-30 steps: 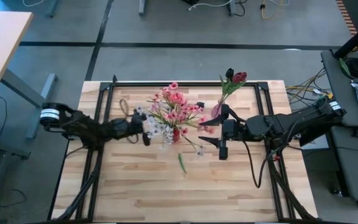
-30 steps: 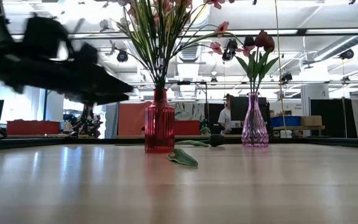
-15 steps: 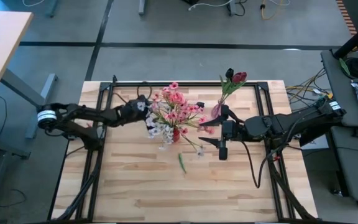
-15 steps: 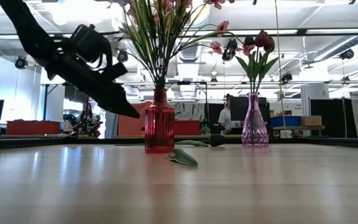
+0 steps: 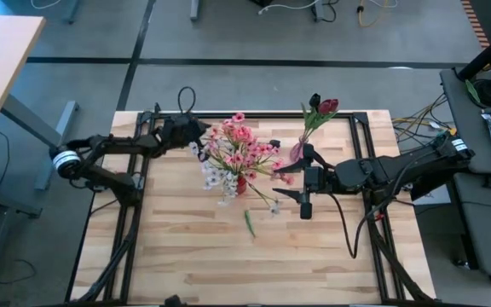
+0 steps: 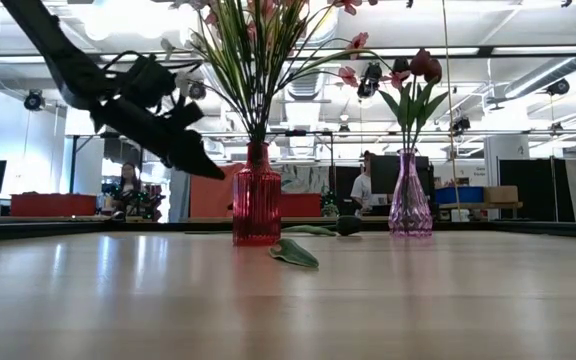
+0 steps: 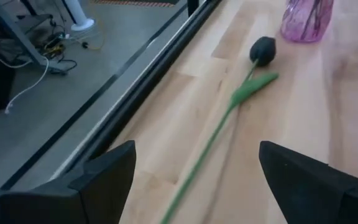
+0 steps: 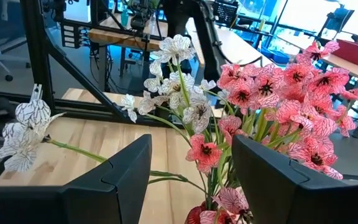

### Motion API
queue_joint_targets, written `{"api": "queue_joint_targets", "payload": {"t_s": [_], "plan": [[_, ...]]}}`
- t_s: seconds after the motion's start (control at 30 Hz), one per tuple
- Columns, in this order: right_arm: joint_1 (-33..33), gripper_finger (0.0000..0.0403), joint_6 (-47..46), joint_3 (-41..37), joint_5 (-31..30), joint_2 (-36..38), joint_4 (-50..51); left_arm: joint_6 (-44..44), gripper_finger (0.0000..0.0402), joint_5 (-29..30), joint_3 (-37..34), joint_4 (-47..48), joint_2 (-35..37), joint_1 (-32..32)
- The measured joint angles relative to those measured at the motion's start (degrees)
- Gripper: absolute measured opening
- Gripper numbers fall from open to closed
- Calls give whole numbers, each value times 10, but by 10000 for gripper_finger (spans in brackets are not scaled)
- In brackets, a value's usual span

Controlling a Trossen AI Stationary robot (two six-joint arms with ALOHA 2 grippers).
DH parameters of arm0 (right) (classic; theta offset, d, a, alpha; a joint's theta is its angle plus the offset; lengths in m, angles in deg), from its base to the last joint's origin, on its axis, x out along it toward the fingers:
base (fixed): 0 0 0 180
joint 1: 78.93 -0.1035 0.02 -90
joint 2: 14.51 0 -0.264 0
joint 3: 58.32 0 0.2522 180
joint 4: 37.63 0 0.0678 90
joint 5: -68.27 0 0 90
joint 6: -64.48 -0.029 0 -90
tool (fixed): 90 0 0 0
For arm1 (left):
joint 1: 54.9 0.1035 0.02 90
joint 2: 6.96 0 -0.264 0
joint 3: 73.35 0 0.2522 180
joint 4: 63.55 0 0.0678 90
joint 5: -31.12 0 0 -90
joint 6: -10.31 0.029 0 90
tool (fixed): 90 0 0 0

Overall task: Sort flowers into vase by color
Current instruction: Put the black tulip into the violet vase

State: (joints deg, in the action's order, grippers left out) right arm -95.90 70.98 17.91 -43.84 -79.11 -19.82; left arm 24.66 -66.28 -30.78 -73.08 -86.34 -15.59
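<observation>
A red vase (image 5: pixel 241 184) (image 6: pixel 257 207) holds the pink sprays (image 5: pixel 244 147) (image 8: pixel 278 93) and white sprigs (image 5: pixel 218 177) (image 8: pixel 179 81). A purple vase (image 5: pixel 297 153) (image 6: pixel 410 205) holds dark red and near-black tulips (image 5: pixel 322 107). One near-black tulip (image 7: pixel 263 50) lies flat on the wood by the table's far edge, with its stem (image 7: pixel 216 134) running toward my left gripper (image 7: pixel 197 186). That gripper (image 5: pixel 198 129) (image 6: pixel 208 165) is open and hangs above the stem, tipped down. My right gripper (image 5: pixel 301 182) (image 8: pixel 191 186) is open and waits just right of the red vase.
A loose green leaf (image 5: pixel 249 223) (image 6: pixel 295 253) lies on the table in front of the red vase. A black frame rail (image 7: pixel 135 99) runs along the far edge beside the lying tulip. Bare wood (image 5: pixel 228 264) spreads over the near half of the table.
My left gripper has swung away from the white sprigs at the red vase's left side. It has moved toward the table's far edge and now points down at the lying tulip. The right arm, the vases and the flowers have kept still.
</observation>
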Motion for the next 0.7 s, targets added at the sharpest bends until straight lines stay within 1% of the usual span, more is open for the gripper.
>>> {"api": "queue_joint_targets", "payload": {"t_s": [0.1,0.2,0.37,0.43,0.5,0.57,0.63,0.7], "plan": [[0,215,0,0,0,0,0,33,322,-11,24,16,-29,21],[0,215,-5,0,0,0,1,58,322,-18,42,18,-74,38],[0,215,-5,0,0,0,1,90,322,-79,84,25,-162,50],[0,215,-5,0,0,0,1,105,320,-87,109,41,-194,50],[0,215,-5,0,0,0,1,116,315,-87,137,63,-224,50],[0,215,-5,0,0,0,1,120,312,-90,169,112,-246,50],[0,215,-9,0,0,0,1,131,311,-92,197,169,-254,50],[0,215,-10,0,-1,0,1,126,311,-81,218,189,-260,50]]}}
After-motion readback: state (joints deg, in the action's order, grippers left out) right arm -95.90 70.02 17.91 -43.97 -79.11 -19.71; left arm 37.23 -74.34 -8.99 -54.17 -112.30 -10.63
